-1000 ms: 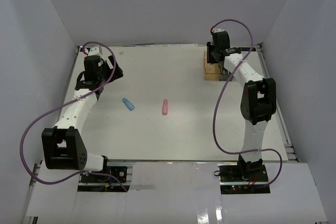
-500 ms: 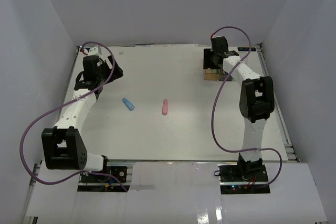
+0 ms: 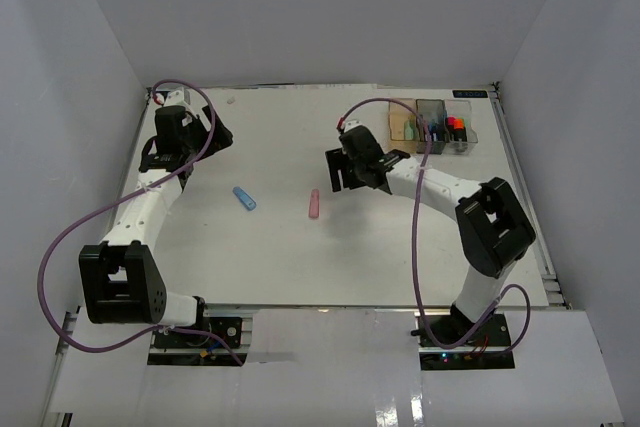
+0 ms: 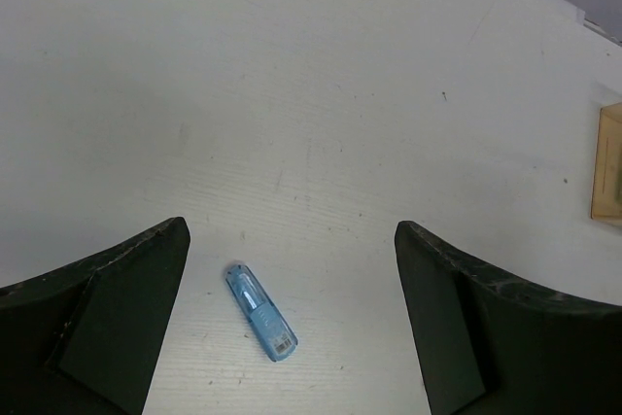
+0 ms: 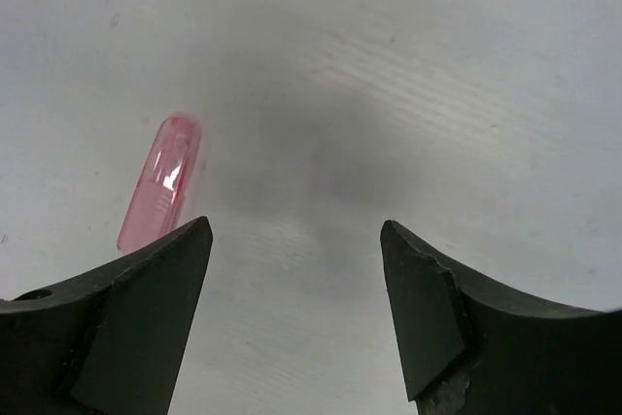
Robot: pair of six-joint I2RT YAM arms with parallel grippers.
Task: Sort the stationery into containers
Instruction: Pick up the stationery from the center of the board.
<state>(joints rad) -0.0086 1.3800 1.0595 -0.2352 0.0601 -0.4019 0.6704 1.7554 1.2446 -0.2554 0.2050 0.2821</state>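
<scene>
Pink stick (image 3: pixel 314 204) sits seven o'clock of right gripper (image 3: pixel 342 171), blue stick (image 3: pixel 244 198) five o'clock of left gripper (image 3: pixel 215 135); both gape empty.

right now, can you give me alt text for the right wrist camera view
A short pink stick lies flat on the white table, just beyond the dark finger at the picture's left. The right claw is open, with both fingers at the bottom corners.
</scene>
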